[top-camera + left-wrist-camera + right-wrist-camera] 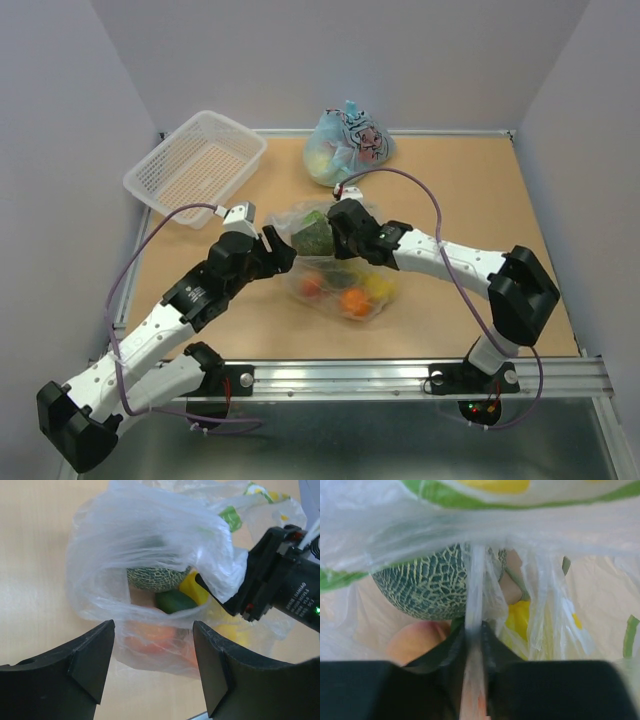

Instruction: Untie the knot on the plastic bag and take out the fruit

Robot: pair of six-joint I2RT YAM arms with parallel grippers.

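The see-through plastic bag (pixel 340 272) lies at the table's middle with its mouth open. Inside show the netted green melon (pixel 156 578), a dark green fruit (pixel 174 601), a yellow lemon (pixel 194 587) and orange pieces (pixel 354 300). My right gripper (pixel 343 228) is shut on a fold of the bag's rim (pixel 474 605) and holds it up; the melon (pixel 427 587) and a peach (pixel 415 639) show behind. My left gripper (pixel 152 665) is open, just in front of the bag's mouth, holding nothing.
A light-blue printed bag (pixel 347 147) with fruit stands at the back. A white mesh basket (pixel 197 165) sits at the back left. The right arm's body (pixel 285 587) is close on the left gripper's right side.
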